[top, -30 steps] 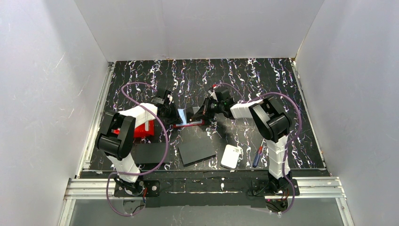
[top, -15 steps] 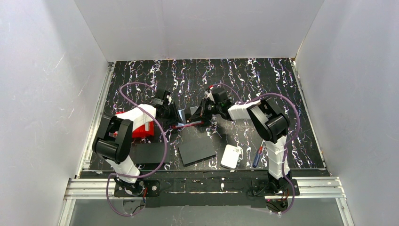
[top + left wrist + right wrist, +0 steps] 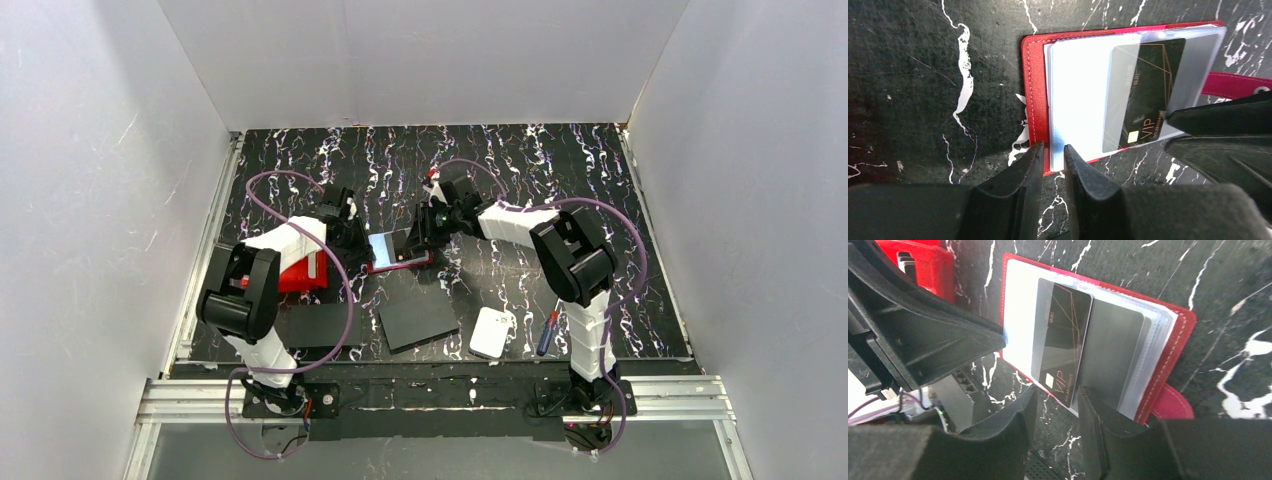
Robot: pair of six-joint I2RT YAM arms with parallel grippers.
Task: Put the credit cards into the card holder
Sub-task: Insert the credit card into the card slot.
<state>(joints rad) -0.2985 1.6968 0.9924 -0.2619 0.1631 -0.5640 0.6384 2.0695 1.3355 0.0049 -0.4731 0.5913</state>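
Two robot grippers are meeting over an open red leather card holder [image 3: 1034, 90] lying on a black, white-veined table [image 3: 560, 190].
From the left: a bright red open-topped plastic bin [image 3: 300, 272] is standing beside the left arm. The left gripper [image 3: 1052, 155] is pointing its narrowly parted fingers at the holder's stitched edge; whether it is grasping cannot be told. A black, gold-lined credit card [image 3: 1145, 85] marked VIP is sitting among the holder's clear plastic sleeves. The right gripper [image 3: 1057, 395] is standing released, fingers parted either side of the card's end.
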